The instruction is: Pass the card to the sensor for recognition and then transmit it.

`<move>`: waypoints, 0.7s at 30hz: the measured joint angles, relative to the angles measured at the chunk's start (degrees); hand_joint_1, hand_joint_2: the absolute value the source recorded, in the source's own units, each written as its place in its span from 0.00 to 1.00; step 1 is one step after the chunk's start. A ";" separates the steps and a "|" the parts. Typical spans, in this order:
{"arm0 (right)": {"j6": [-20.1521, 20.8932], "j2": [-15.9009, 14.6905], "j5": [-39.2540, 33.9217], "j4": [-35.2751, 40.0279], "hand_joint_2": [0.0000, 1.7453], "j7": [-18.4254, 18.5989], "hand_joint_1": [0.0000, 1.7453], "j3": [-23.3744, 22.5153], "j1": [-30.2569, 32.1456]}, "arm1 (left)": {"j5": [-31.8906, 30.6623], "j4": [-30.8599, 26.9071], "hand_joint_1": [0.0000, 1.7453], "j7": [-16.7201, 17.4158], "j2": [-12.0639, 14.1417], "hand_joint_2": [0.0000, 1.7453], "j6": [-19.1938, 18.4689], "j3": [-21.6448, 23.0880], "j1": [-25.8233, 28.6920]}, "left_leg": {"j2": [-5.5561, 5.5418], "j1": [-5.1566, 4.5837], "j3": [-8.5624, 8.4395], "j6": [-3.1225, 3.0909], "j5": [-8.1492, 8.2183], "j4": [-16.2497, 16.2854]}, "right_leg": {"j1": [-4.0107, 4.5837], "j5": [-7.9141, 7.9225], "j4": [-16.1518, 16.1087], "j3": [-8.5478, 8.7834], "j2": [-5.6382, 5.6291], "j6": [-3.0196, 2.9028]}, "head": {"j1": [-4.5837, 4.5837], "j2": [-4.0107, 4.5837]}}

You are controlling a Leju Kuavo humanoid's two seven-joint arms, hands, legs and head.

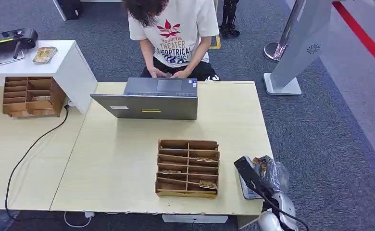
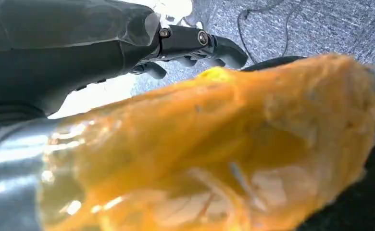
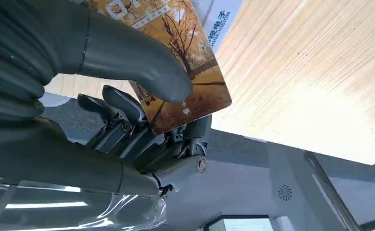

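My right hand (image 1: 266, 174) hovers at the table's front right corner, wrapped in clear plastic. Its thumb (image 3: 142, 62) pins a card (image 3: 197, 77), printed with golden autumn trees, against the darker fingers (image 3: 123, 103). In the head view the card (image 1: 259, 165) is a small orange patch at the hand. Just beneath lies the white sensor (image 1: 246, 190), whose lettered corner (image 3: 218, 23) peeks out behind the card. My left hand (image 2: 195, 45) hangs over grey carpet with its dark fingers loosely extended and nothing in them.
A wooden card organizer (image 1: 188, 168) with several slots stands left of the sensor. Behind it is an open laptop (image 1: 149, 102), with a person (image 1: 173, 33) seated at it. A second organizer (image 1: 29, 96), a black cable (image 1: 31, 144) and a white stand (image 1: 296, 53) lie farther off.
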State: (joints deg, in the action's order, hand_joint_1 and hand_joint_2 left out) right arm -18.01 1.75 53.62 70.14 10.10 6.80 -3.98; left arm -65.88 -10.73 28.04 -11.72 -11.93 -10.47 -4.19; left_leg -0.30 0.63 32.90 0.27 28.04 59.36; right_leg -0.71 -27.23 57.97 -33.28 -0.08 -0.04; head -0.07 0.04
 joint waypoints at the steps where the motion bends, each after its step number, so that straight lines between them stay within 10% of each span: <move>1: 0.02 0.00 0.02 -0.02 1.00 0.00 1.00 0.00 0.01 | 0.07 0.00 0.00 0.02 0.00 0.00 0.04 -0.13 0.00 | 0.00 0.00 0.00 0.00 0.00 0.00 | 0.00 0.00 0.00 0.00 0.00 0.00 | 0.00 0.00; 21: 0.17 0.00 0.55 -0.15 1.00 0.17 1.00 -0.13 0.16 | 1.18 0.00 0.00 0.00 0.00 0.00 0.44 -2.84 0.02 | 0.00 0.00 -0.02 0.00 0.00 0.00 | 0.00 0.00 0.00 0.01 0.00 0.00 | 0.00 0.00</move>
State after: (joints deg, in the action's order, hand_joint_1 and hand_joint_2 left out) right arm -17.84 1.75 54.16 69.99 10.27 6.67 -3.82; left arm -64.70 -10.73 28.04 -11.72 -11.50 -13.31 -4.17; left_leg -0.30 0.63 32.88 0.27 28.04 59.36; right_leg -0.71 -27.23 57.96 -33.27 -0.08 -0.04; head -0.07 0.04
